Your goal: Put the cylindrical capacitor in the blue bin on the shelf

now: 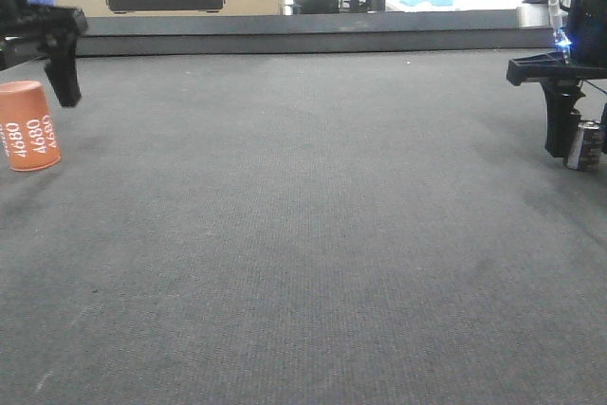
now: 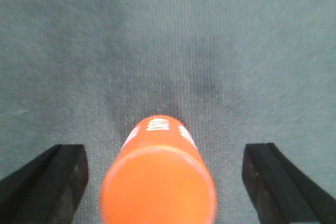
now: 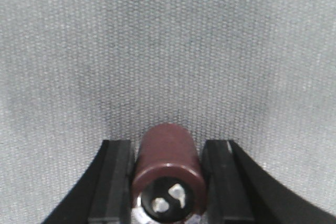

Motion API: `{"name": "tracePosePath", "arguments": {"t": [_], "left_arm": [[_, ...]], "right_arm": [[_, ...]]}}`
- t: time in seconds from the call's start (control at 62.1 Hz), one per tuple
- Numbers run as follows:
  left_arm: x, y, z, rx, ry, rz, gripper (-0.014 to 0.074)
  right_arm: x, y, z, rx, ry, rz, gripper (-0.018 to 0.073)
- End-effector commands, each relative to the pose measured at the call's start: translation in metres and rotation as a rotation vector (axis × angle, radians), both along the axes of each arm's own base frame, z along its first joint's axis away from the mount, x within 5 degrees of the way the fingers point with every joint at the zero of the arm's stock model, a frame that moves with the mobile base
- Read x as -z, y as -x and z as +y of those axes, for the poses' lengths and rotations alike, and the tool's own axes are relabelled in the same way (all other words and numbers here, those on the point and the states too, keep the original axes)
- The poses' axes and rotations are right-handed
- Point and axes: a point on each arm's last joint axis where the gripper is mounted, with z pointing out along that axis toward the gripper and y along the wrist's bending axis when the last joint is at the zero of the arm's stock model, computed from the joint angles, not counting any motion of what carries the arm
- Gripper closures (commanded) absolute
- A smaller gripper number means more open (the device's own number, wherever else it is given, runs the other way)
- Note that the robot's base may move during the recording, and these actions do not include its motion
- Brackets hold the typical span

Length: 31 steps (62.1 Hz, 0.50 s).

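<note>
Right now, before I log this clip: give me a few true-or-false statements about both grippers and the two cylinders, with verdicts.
1. The right gripper has its fingers tight against both sides of the cylindrical capacitor. True.
2. The left gripper is clamped on the orange cylinder. False: its jaws stand wide, with carpet showing on both sides of the cylinder.
3. The capacitor already sits in a blue bin. False: it stands on the grey carpeted table.
4. The orange cylinder is marked 4680. True.
</note>
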Motion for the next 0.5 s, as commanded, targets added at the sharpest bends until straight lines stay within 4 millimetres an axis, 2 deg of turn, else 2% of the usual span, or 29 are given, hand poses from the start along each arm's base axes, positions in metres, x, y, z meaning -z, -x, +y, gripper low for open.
{"name": "tracePosePath", "arguments": {"t": [0.0, 0.129, 0.241, 0.322, 0.402, 0.483], "left_arm": [[0.0018, -0.0003, -0.0006, 0.003, -0.008, 0.016, 0.0099], [0.0010, -0.0026, -0.0009, -0.004, -0.002, -0.010, 0.0115], [0.0009, -0.0030, -0.0010, -0.011, 0.001, -0.015, 0.0219], [0.0009, -0.0030, -0.0010, -0.011, 0.001, -0.015, 0.0349], [0.0013, -0.0020, -0.0008, -0.011, -0.001, -0.003, 0.0535], [0.0017, -0.0007, -0.0006, -0.012, -0.003, 0.012, 0.0683]], "right_arm": [[-0.0017, -0.0002, -0.0016, -0.009, 0.015, -0.001, 0.0724], [-0.0017, -0.0002, -0.0016, -0.009, 0.015, -0.001, 0.0724], [-0.0017, -0.0002, -0.0016, -0.009, 0.015, -0.001, 0.0724], [-0.0016, 0.0002, -0.0017, -0.009, 0.015, 0.003, 0.0724], [-0.0016, 0.0003, -0.0017, -0.009, 0.015, 0.005, 0.0724], [-0.0042, 0.0015, -0.0018, -0.009, 0.015, 0.004, 0.0724]]}}
